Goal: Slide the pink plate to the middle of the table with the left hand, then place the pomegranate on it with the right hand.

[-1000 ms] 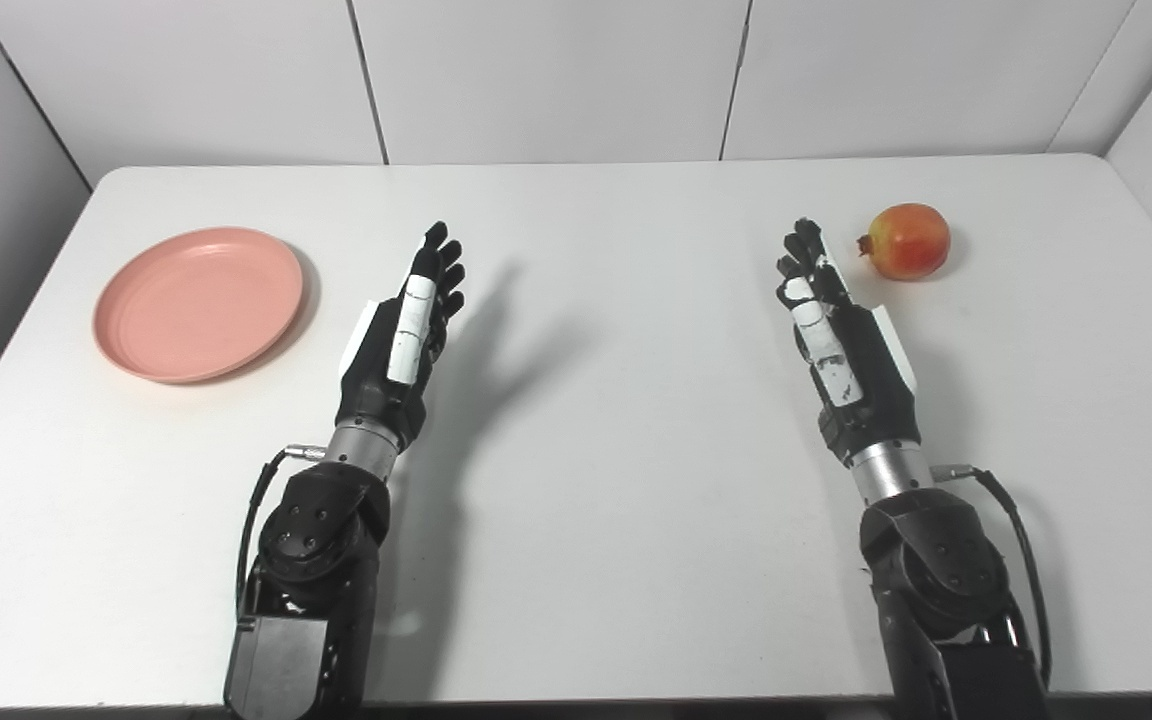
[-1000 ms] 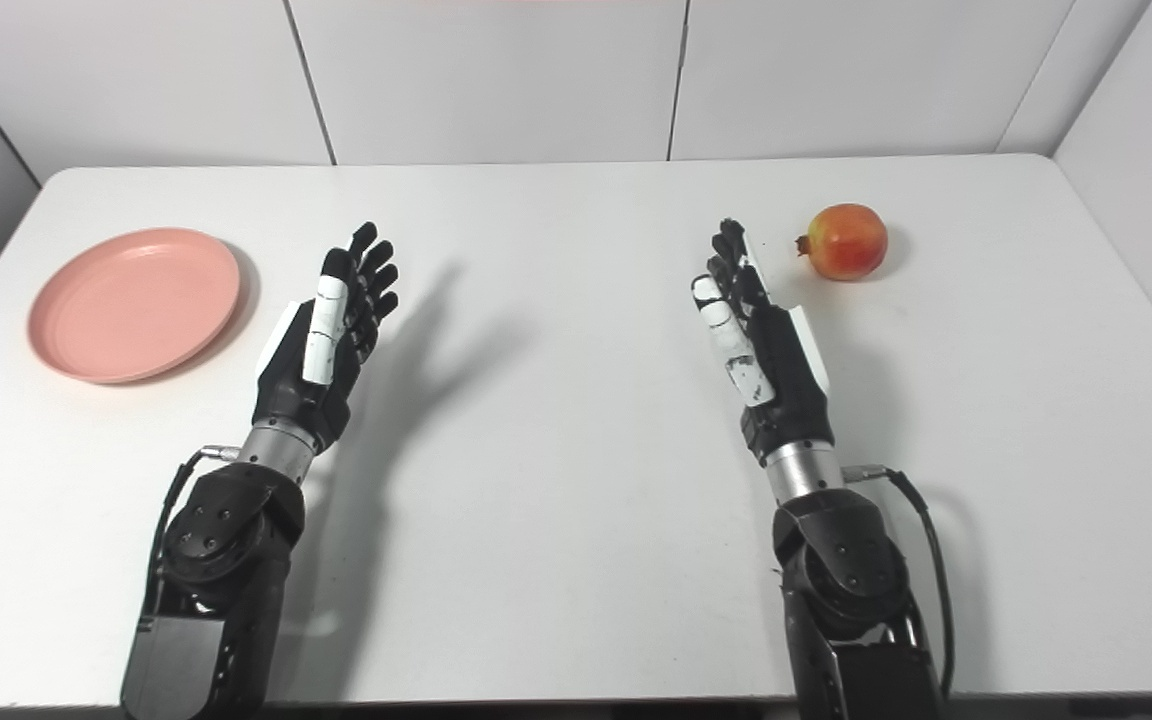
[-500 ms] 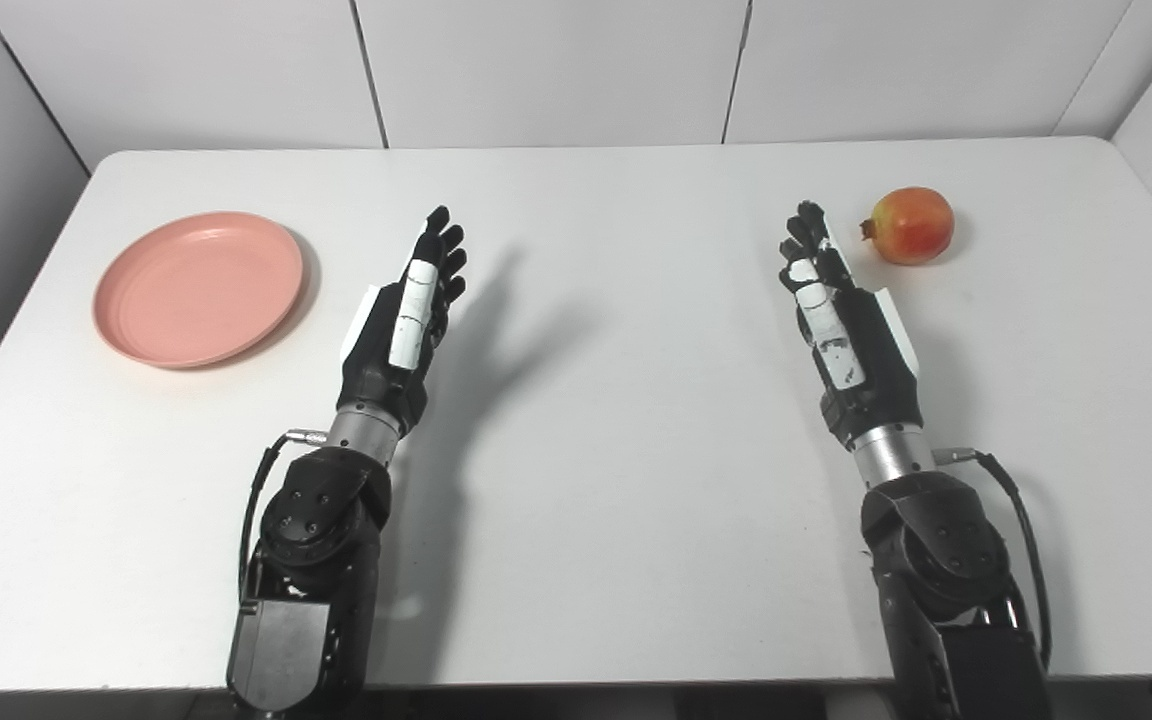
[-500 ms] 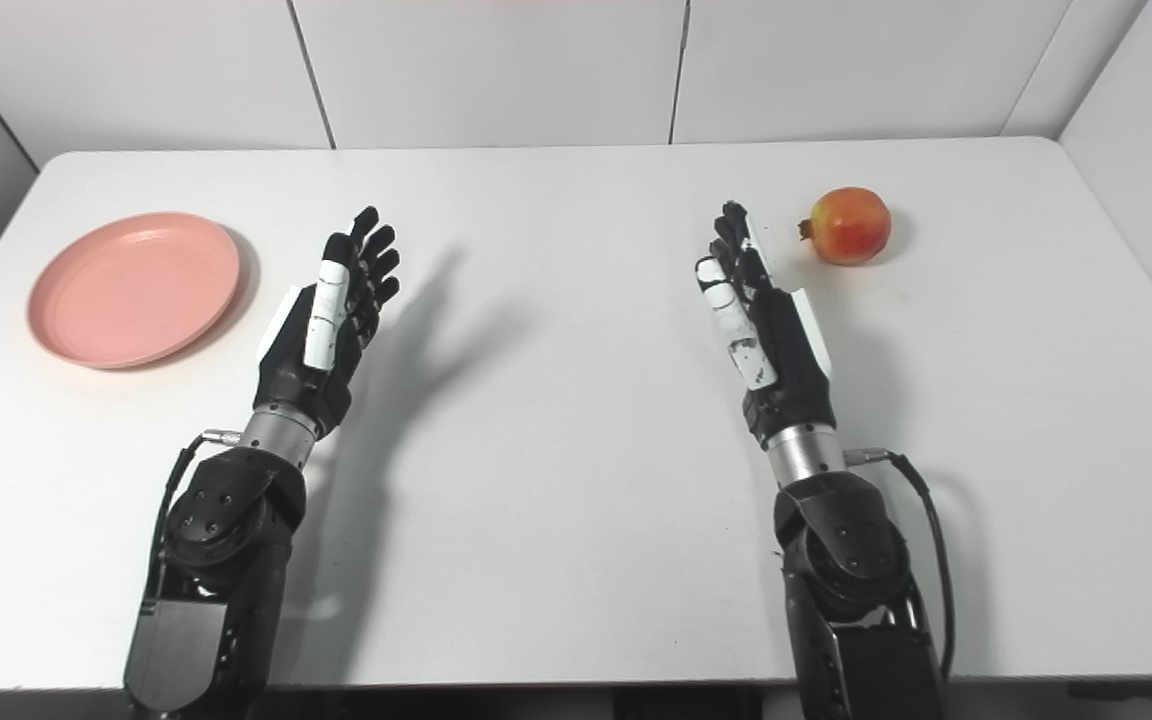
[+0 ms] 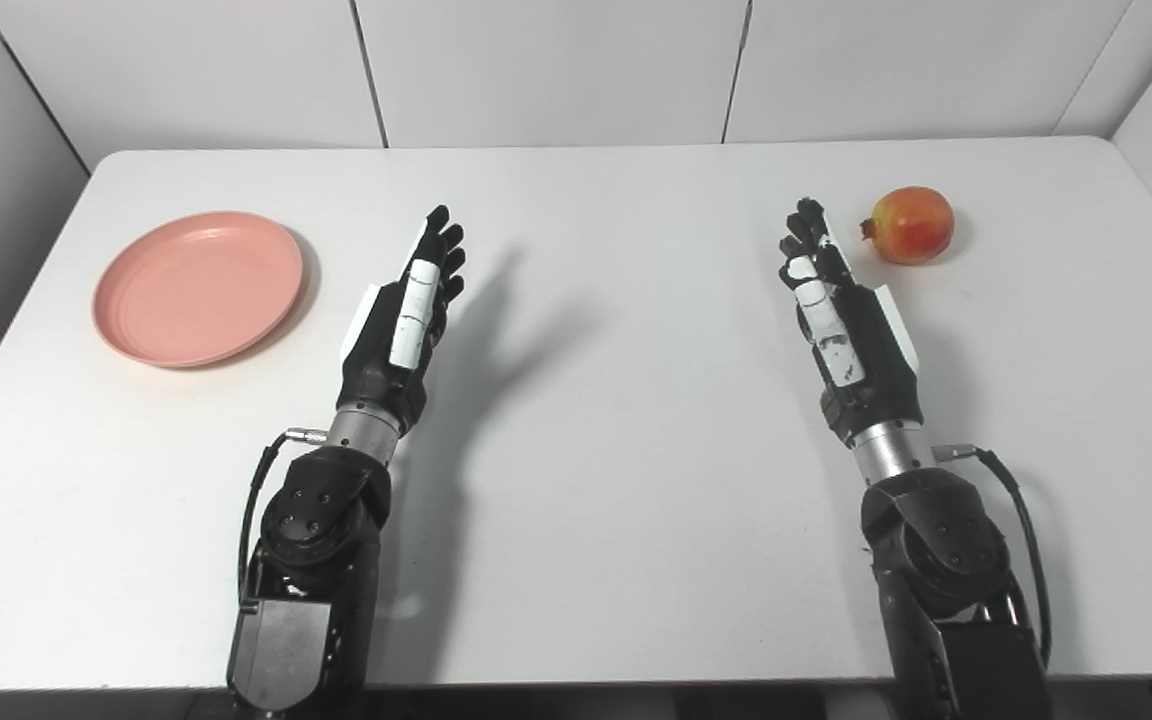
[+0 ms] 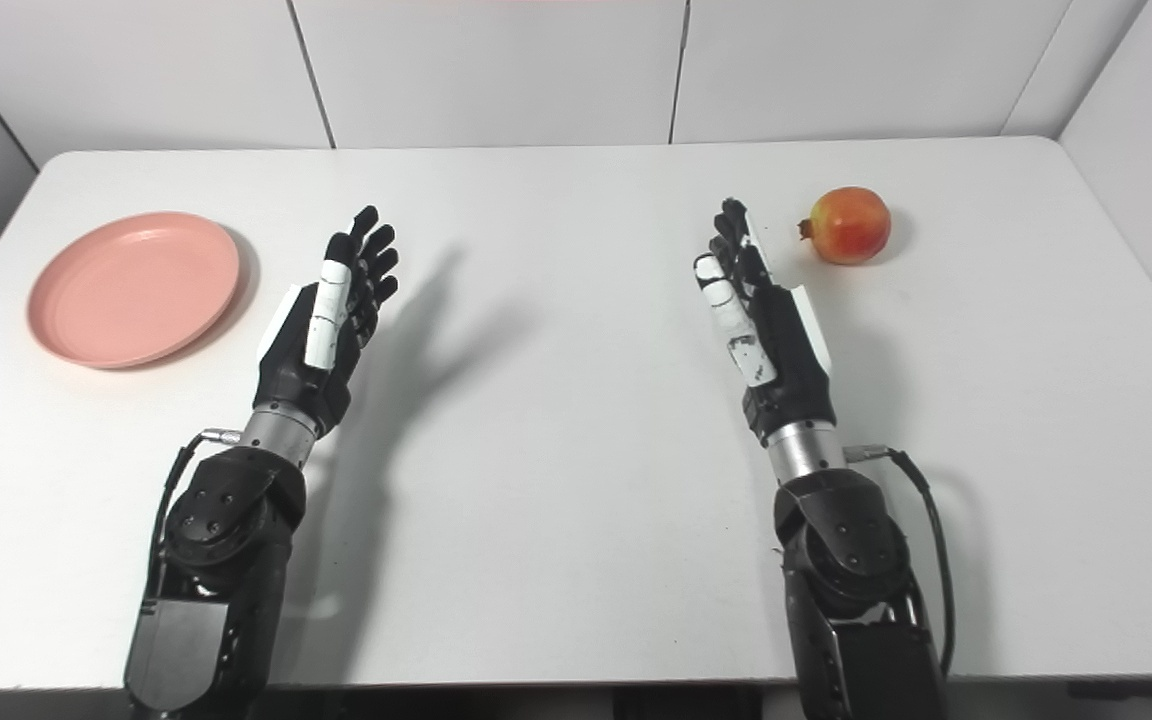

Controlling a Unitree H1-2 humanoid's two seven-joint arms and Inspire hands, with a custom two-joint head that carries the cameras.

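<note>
A pink plate lies flat on the white table at the far left. A red and yellow pomegranate sits at the far right. My left hand hovers a short way right of the plate, open, fingers straight and pointing away, holding nothing. My right hand stands just left of and nearer than the pomegranate, open and empty, apart from the fruit.
White wall panels rise behind the table's far edge and close it in at both sides. The near table edge runs along the bottom, where both forearms come in.
The whole picture shifted a little between the oldest frames and the later ones, so the camera moved. Both hands, the plate and the pomegranate keep their places on the table.
</note>
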